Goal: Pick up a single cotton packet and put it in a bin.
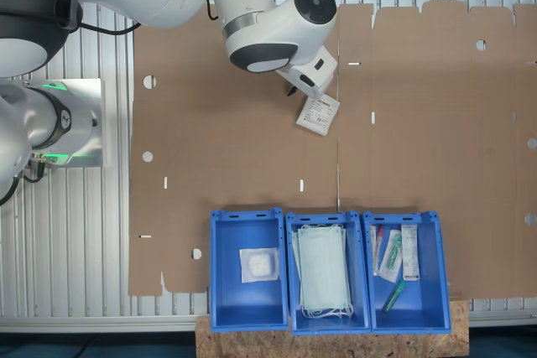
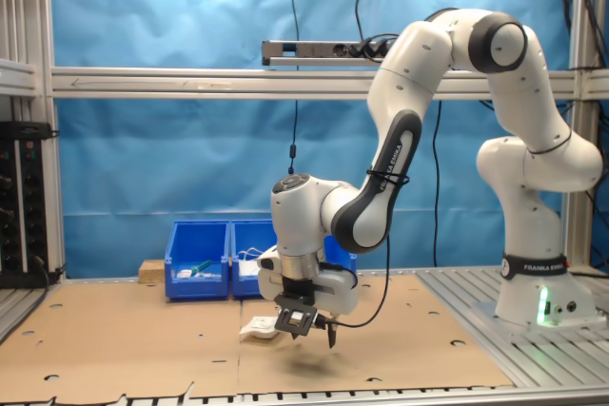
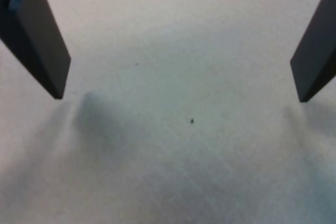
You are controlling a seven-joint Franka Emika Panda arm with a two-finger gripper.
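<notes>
My jaws stand wide apart just above the cardboard-covered worktop (image 1: 235,123). The cotton packet (image 1: 318,114) lies flat there, beside my gripper, well apart from the three blue bins (image 1: 247,270).

White cotton packet (image 1: 319,114) with black print; blue bins (image 1: 247,271).

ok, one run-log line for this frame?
gripper: open, low over cardboard sheet | cotton packet: on sheet beside gripper, not grasped | blue bins: one holds white pad | phase: pre-grasp
</notes>
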